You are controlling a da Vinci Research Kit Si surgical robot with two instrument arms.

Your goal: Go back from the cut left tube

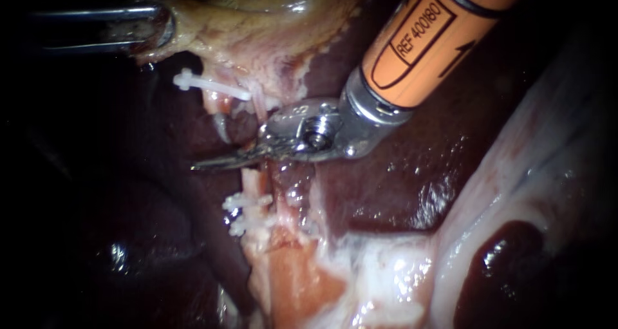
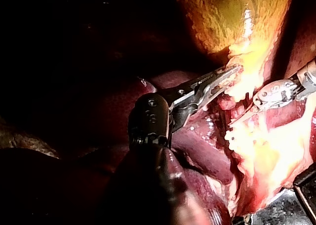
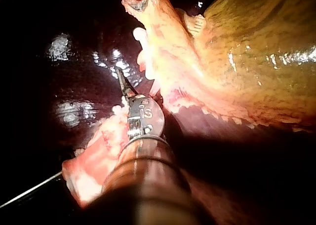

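Two instruments in view, only the right one placed here against the cut tube (image 1: 262,186). Nearest the camera: right instrument (image 1: 212,163), orange shaft entering from upper right, metal wrist just beside the tube. Blades lying together to a single point, nothing held, laid crosswise through the gap between the tube's two stumps, tip reaching just past the tube on the side away from the shaft. Same reading in the right wrist view: one thin closed tip ahead of the wrist. Near stump of the tube: pale and red, carrying a pair of white clips (image 1: 243,203) side by side, just short of the cut end. Far stump: shorter, on the gallbladder side of the cut, carrying a single white clip (image 1: 212,87). Stumps apart, not touching. Beyond the tube: gallbladder (image 1: 225,26), yellow-brown. Farthest: left instrument (image 1: 161,29), shaft from the left, well apart from the cut, jaws clamped from two sides on the gallbladder's pale edge. Dark red liver (image 1: 399,174) behind and on both sides of the tube.
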